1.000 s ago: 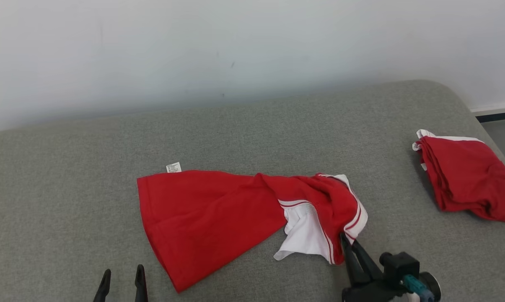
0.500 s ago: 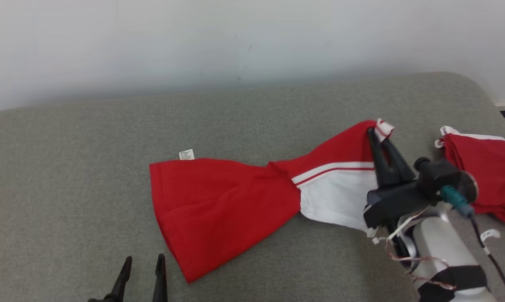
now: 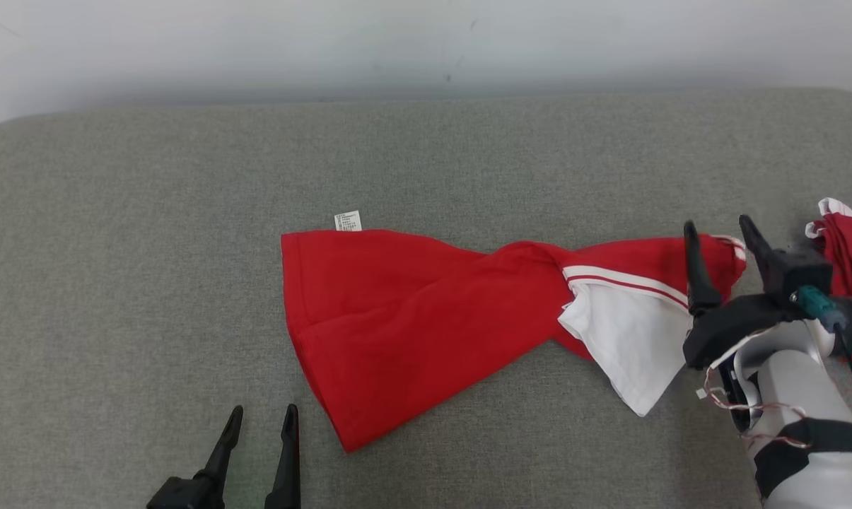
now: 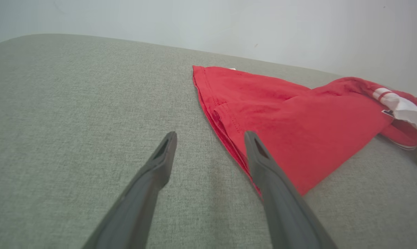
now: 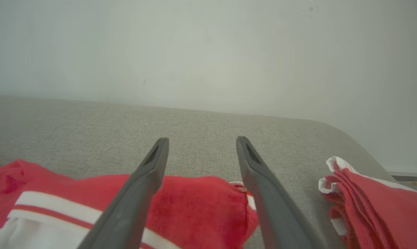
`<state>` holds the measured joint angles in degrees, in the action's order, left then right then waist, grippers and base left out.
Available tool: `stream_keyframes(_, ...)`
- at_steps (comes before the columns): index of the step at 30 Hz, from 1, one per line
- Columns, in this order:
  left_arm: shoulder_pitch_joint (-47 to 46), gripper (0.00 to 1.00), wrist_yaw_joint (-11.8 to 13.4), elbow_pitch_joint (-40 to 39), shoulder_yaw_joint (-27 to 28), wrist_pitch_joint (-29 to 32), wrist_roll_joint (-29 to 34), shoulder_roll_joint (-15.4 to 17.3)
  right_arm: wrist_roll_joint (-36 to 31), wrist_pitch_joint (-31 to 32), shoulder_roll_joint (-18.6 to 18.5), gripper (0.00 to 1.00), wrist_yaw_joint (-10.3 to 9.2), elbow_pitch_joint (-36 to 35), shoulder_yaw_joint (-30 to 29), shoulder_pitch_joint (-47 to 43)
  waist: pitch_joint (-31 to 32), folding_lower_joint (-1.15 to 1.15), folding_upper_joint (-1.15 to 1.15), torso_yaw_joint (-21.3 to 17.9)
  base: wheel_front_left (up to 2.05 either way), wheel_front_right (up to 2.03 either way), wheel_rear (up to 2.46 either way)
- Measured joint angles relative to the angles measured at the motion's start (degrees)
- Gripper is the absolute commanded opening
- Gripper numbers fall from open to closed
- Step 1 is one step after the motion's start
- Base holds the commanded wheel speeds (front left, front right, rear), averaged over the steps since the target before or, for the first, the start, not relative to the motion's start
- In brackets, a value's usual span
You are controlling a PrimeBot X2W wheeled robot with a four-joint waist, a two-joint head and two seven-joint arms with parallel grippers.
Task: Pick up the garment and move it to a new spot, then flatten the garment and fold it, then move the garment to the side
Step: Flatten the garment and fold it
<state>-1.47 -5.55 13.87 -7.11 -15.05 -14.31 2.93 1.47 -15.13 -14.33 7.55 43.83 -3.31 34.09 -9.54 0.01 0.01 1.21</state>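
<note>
The garment (image 3: 397, 318) lies stretched and twisted across the middle of the worktop (image 3: 114, 247). The right pincer (image 3: 715, 230) is spread wide over its right end, gripping nothing. The left pincer (image 3: 259, 417), also wide, is near the hem

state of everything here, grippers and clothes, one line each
red and white garment: lying unfolded on the grey cushion, twisted at the middle, not flat
white care label: sticking out from the garment's far edge
second red garment: folded near the cushion's right edge
left gripper: open, empty, near the garment's hem corner
right gripper: open, fingers spread over the garment's right end, gripping nothing
</note>
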Motion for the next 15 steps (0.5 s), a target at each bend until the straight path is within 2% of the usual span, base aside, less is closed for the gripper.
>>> stream_keyframes(7,-0.34,1.0,0.0,0.2,-0.02,0.0,-0.16,-0.01,1.69,0.01,1.89,1.0,0.0,-5.42,-0.01,-8.43,-1.11,-0.01,0.0,-0.93,0.0,0.0,0.0)
stream_keyframes(12,-0.89,1.0,-0.34,0.21,0.0,0.0,-0.33,-0.01,4.83,0.0,4.26,1.0,0.0,-10.8,3.38,-17.44,-1.06,-0.01,0.0,-3.03,0.0,0.0,0.0)
stream_keyframes(15,-1.04,1.0,-0.45,0.23,0.0,0.0,-0.36,-0.01,5.23,0.0,5.15,1.0,0.0,-11.73,5.01,-20.12,-0.93,-0.01,0.0,-3.9,0.0,0.0,0.0)
